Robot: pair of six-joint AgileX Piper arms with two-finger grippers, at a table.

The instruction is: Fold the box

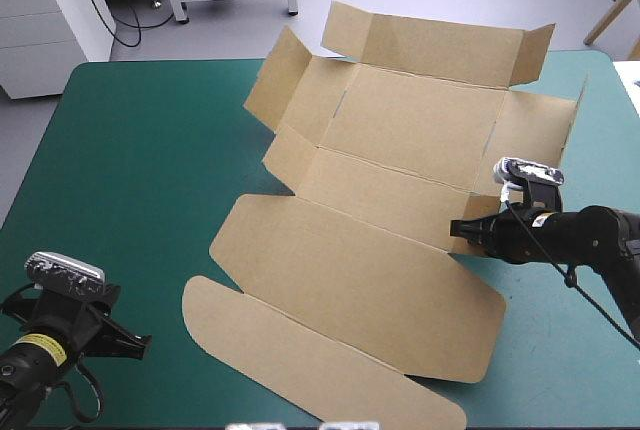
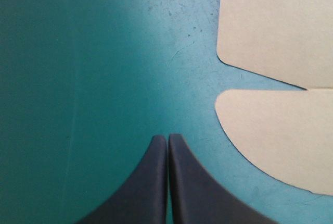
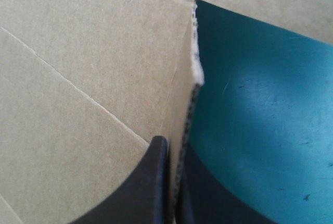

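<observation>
The box (image 1: pixel 390 200) lies opened out as one brown sheet across the middle of the teal-green worktop (image 1: pixel 130 150). Most of it is flat, but the flaps along its far edge and at its two far sides tilt upward. Its two nearest panels, both with rounded corners, lie flat on the worktop, one beside the other with a narrow notch between them.

The right fingers (image 3: pixel 148 182) are at the box's right edge, about halfway along it. They are pressed almost together, with the cut edge of the board clamped between them.

The left fingers (image 2: pixel 151 182) are closed tip against tip with nothing between them. They are over bare worktop, to the left of the box's rounded near panels and clear of the board.
</observation>
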